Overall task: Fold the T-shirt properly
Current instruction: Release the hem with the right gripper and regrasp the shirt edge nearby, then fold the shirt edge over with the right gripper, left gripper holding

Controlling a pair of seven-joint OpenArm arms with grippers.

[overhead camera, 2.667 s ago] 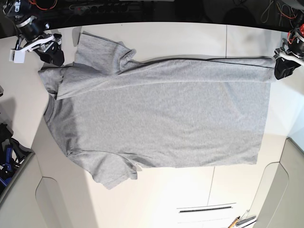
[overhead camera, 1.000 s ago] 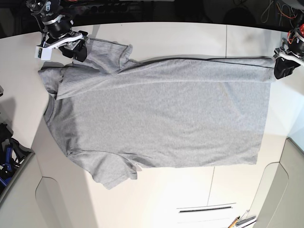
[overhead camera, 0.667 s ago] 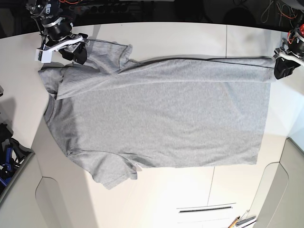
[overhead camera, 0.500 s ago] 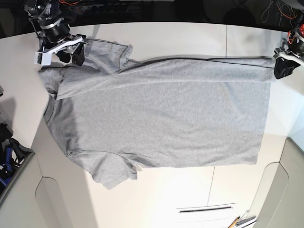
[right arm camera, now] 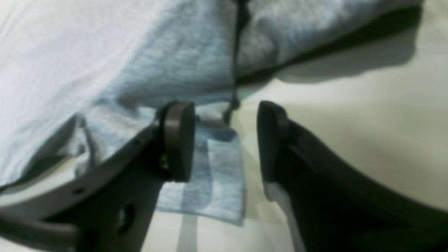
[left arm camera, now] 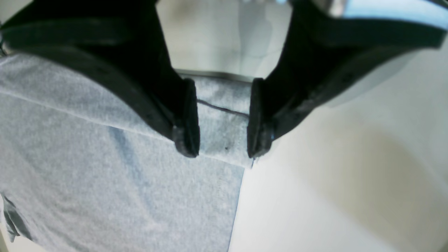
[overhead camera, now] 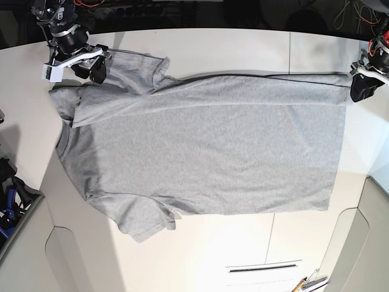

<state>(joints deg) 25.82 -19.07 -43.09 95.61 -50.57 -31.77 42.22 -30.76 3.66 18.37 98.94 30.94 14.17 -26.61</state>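
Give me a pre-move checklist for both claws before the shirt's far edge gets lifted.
1. Left claw astride the hem corner of the shirt: ok, folded edge sits between its tips.
2. Left claw closed on cloth: not ok, jaws stand apart with fabric loose between them.
3. Right claw at the sleeve: ok, a sleeve flap lies between its tips.
4. Right claw closed on cloth: not ok, open gap.
5. Shirt lying flat on the table: ok, apart from the folded far edge.
6. Whether each claw would catch both layers: cannot tell.
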